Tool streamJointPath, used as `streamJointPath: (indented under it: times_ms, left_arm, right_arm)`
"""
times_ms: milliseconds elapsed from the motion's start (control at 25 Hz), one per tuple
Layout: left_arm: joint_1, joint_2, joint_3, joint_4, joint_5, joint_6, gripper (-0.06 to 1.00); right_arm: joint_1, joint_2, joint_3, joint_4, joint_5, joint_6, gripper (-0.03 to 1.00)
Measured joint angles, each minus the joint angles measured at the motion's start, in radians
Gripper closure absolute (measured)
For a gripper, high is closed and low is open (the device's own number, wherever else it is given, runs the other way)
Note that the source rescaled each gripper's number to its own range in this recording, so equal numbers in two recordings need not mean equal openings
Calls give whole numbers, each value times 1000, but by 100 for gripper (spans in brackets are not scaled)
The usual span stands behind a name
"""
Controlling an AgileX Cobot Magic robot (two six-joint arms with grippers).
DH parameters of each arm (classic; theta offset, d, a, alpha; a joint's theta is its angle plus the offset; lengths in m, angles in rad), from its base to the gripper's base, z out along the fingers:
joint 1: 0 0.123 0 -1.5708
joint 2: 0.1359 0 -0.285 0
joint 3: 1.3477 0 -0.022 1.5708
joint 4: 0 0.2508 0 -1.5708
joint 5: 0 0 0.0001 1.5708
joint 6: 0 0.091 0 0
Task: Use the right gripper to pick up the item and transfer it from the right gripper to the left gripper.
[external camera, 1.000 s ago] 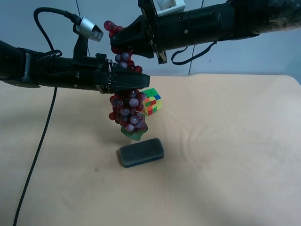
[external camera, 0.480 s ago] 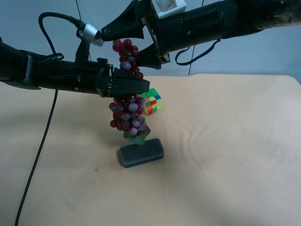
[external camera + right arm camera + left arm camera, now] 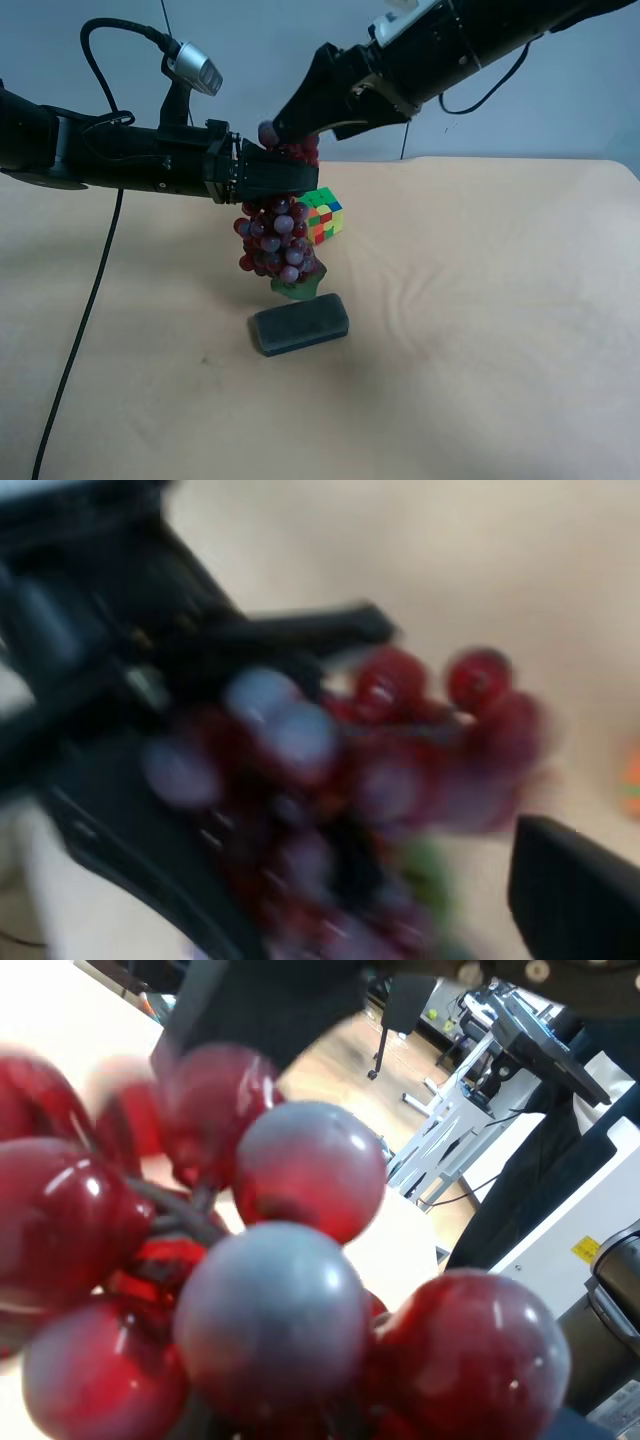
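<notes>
The item [image 3: 272, 238], a long bunch of dark red and purplish grapes with a green leaf at its lower end, hangs above the table. My left gripper [image 3: 275, 182], on the arm at the exterior high view's left, is shut on the bunch's upper part. Close up in the left wrist view, the grapes [image 3: 270, 1310] fill the left and lower part of the frame. My right gripper [image 3: 300, 132] reaches in from the upper right and stands open just above the bunch's top. The blurred right wrist view shows the grapes [image 3: 400, 750] and one black finger [image 3: 575, 900] apart from them.
A multicoloured puzzle cube [image 3: 325, 215] sits on the tan table [image 3: 480, 300] behind the bunch. A dark grey-green oblong case [image 3: 300, 323] lies right below the leaf. A black cable [image 3: 80, 330] trails down the left side.
The right gripper has opened and let go of the bunch's top, then tilted down toward it. The top grapes have sunk lower. The left gripper has stayed shut on the bunch.
</notes>
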Motion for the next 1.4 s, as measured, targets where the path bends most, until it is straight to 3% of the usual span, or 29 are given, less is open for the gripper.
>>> streamJointPath:
  times_ms: [240,440,560,920,1120,1400]
  left_arm:
    - [0,0,0,-3,0,-27,94]
    - [0,0,0,-5,6,-48,94]
    - [0,0,0,-5,6,-52,94]
    - [0,0,-1,-5,18,-53,94]
    - [0,0,-1,-5,25,-55,94]
    - [0,0,-1,-5,25,-56,94]
  right_arm:
    - [0,-122,0,-392,-33,203,-3]
    - [0,-194,0,-713,28,459,-3]
    - [0,-233,0,-843,86,584,-3]
    - [0,-497,237,-927,128,699,-3]
    - [2,-780,389,-978,104,793,-3]
    - [2,-1141,573,-966,126,804,-3]
